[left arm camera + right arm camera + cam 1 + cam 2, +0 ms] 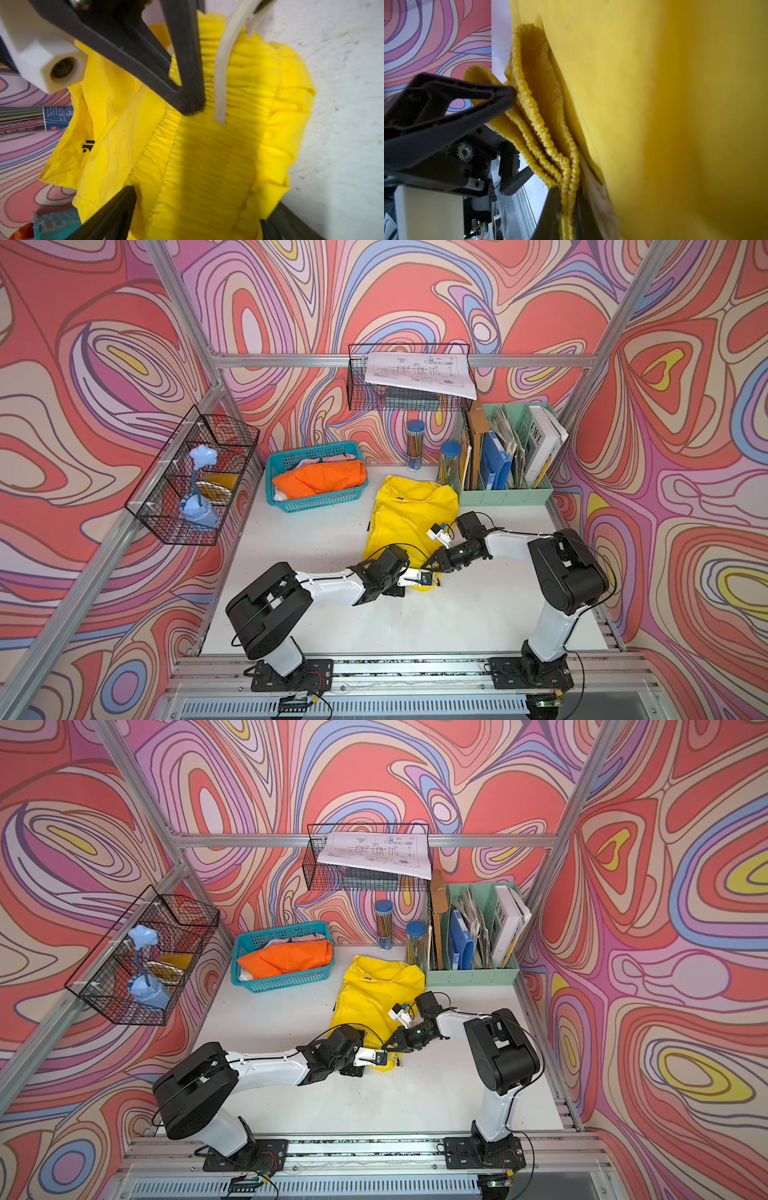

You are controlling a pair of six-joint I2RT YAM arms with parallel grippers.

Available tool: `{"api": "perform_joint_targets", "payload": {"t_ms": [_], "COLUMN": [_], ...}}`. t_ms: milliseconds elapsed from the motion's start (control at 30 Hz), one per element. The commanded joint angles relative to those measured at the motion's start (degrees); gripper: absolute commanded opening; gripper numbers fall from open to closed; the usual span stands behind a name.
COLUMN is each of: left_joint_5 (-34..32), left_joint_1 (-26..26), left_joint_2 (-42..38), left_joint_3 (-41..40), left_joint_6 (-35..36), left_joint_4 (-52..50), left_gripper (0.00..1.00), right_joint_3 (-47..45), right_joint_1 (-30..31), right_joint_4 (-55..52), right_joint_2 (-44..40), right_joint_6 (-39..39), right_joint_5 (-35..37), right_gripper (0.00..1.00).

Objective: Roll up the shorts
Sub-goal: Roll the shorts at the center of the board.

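**Start the roll tight**

The shorts (pixel 409 522) lay just in front of the green file rack (pixel 505 497), waistband (pixel 239 135) at the end farthest from it. My right gripper (pixel 566 207) was clamped on the bunched elastic, through how many layers I couldn't tell. The left gripper (pixel 196 205) stood wide, straddling the band. I judged it best to close it beside the right, then turn both evenly toward the rack.

Shorts (pixel 409 514) bright yellow, black logo (pixel 400 498); basket (pixel 316 506) teal; garment (pixel 324 479) orange; walls (pixel 374 294) swirled red, pink, lilac, blue.
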Motion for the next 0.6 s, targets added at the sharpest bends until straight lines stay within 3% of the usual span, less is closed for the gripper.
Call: {"api": "perform_joint_targets", "payload": {"t_ms": [0, 367, 400, 500, 567], "left_joint_5": [0.83, 5.28, 5.72, 6.34, 6.69], "left_joint_1": [0.78, 1.21, 1.21, 1.54, 1.64], "left_joint_2": [1.38, 3.50, 4.02, 5.80, 6.28], "left_joint_3": [-0.18, 1.60, 1.93, 3.51, 4.59], "left_joint_6": [0.64, -0.56, -0.79, -2.32, -2.51], "left_joint_4": [0.70, -6.58, -7.05, -8.62, -10.99], "left_gripper": [0.90, 0.88, 0.84, 0.61, 0.56], "right_joint_3": [-0.45, -0.02, -0.09, -0.28, -0.37], "right_joint_1": [-0.85, -2.72, -2.74, -2.89, -3.15], "right_joint_4": [-3.84, -5.88, -5.63, -5.39, -5.27], "right_joint_2": [-0.45, 0.01, -0.06, -0.46, -0.50], "right_joint_6": [-3.17, -5.01, -4.90, -4.70, -4.63], "right_joint_5": [-1.17, -1.26, -1.59, -1.48, -1.73], "right_gripper": [0.00, 0.00, 0.00, 0.00, 0.00]}}
